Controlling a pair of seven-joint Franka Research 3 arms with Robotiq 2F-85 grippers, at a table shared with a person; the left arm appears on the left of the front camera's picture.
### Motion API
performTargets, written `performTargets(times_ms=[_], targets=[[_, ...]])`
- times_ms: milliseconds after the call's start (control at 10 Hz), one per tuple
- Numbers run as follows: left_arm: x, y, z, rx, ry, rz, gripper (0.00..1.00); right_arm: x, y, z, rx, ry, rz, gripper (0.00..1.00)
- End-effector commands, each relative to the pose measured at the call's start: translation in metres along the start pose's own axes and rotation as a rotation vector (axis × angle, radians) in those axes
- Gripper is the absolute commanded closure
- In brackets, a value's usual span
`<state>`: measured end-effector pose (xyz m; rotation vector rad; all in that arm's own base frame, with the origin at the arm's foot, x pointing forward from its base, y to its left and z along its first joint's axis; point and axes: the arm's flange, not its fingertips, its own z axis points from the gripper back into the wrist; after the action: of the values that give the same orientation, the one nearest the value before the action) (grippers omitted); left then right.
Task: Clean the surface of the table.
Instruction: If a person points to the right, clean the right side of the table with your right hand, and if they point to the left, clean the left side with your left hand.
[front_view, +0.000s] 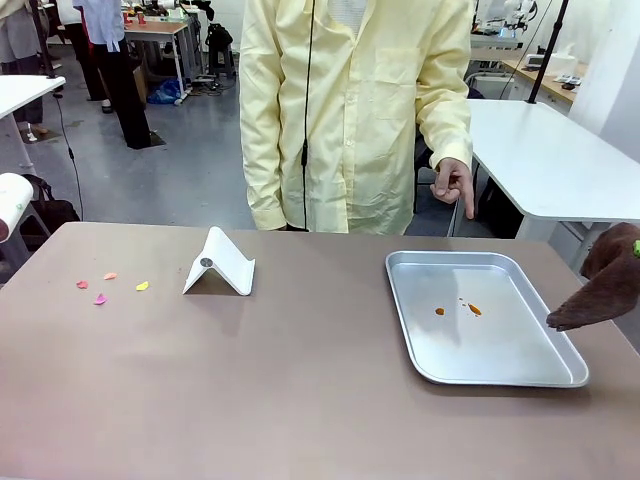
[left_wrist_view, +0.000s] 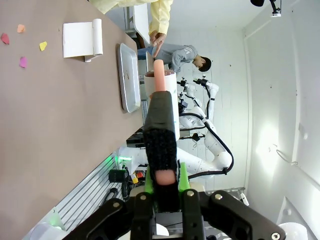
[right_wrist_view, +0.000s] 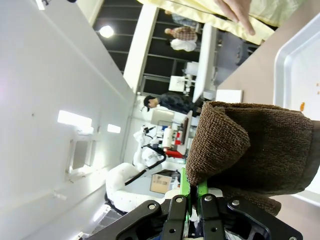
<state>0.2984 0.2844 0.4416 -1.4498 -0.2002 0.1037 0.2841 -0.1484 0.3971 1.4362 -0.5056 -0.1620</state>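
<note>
The taupe-brown table (front_view: 300, 400) carries several small coloured scraps (front_view: 100, 290) near its left end, also seen as scraps (left_wrist_view: 22, 45) in the left wrist view. At the table's right edge hangs a brown towel (front_view: 605, 290), and my right gripper (right_wrist_view: 189, 200) is shut on that towel (right_wrist_view: 260, 150). My left gripper (left_wrist_view: 165, 187) is off the table's side, above its level, shut on a long black tool (left_wrist_view: 161, 130) with pink ends. Across the table stands a person in a yellow shirt, with a hand (front_view: 453, 182) pointing down.
A silver tray (front_view: 560, 375) lies on the right half with two orange bits (front_view: 472, 309) in it. A white folded stand (front_view: 222, 265) sits left of centre. Bare tabletop stretches along the near side. White tables stand behind.
</note>
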Motion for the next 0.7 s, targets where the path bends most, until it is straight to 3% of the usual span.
performTargets(times_ms=[0,200,600], targets=[[-0.002,-0.005,0.000,0.005,-0.002,0.008,1.00,0.021,0.003,-0.029,-0.192,0.113,0.070,0.94],[-0.002,-0.005,0.000,0.005,-0.002,0.008,1.00,0.056,-0.001,-0.066,-0.503,0.141,0.120,0.94],[-0.002,-0.005,0.000,0.005,-0.002,0.008,1.00,0.117,-0.023,-0.116,-0.707,0.252,0.150,0.94]])
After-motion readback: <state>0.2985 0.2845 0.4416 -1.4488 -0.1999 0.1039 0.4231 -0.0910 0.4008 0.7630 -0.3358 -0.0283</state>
